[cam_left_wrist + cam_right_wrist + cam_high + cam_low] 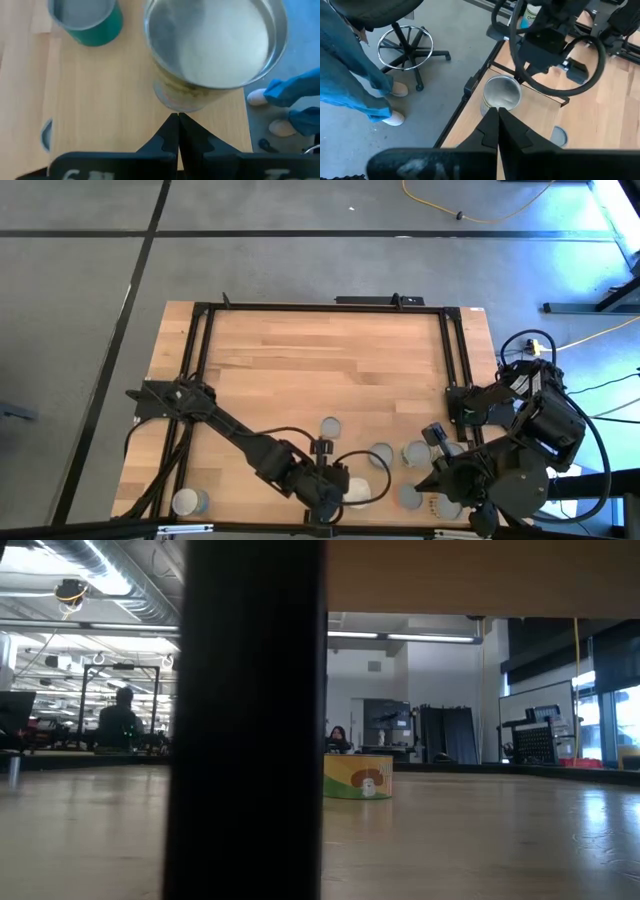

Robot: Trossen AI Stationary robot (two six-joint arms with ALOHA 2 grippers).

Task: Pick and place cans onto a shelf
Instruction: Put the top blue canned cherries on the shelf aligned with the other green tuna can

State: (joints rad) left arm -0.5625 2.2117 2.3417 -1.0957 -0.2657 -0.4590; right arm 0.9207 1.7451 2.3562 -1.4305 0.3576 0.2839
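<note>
Several round cans with dull silver tops are being shown on the striped plank table (320,370) from above: one (188,501) alone at the near left corner, the rest clustered near the near edge. The yellow-labelled can (212,50) is being faced by the left gripper (178,131), fingers pressed shut, nothing held. The right gripper (498,125), likewise shut and empty, is being held above that cluster. A person's blue trouser legs (350,85) and a stool (405,47) are being seen beside the table. The low view is being blocked by a dark post (250,720).
</note>
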